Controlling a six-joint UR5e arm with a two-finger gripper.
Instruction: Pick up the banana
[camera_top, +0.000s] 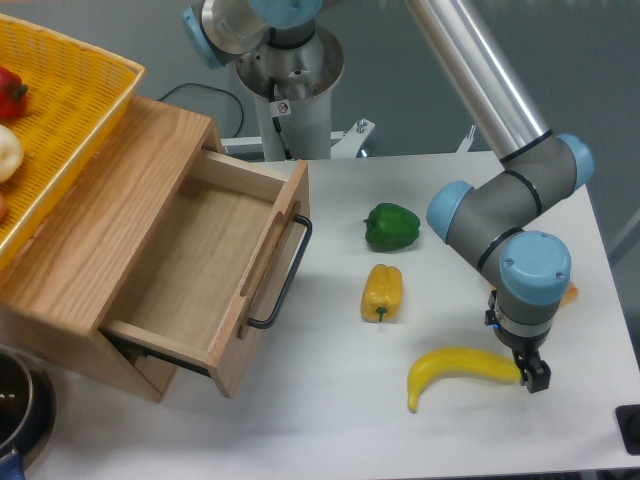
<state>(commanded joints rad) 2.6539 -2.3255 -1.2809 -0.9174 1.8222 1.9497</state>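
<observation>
The banana (455, 370) is bright yellow, long and curved, and lies on the white table (330, 400) at the front right. My gripper (526, 376) is straight down over the banana's right end. One black finger (538, 377) shows just right of that end; the other is hidden behind the banana and the wrist. I cannot tell whether the jaws press on the banana. The banana appears to rest on the table.
A yellow bell pepper (382, 292) and a green bell pepper (391, 226) lie left of the arm. An open wooden drawer (210, 270) with a black handle is at the left, under a yellow basket (60, 110). A small orange item (569, 293) peeks from behind the wrist.
</observation>
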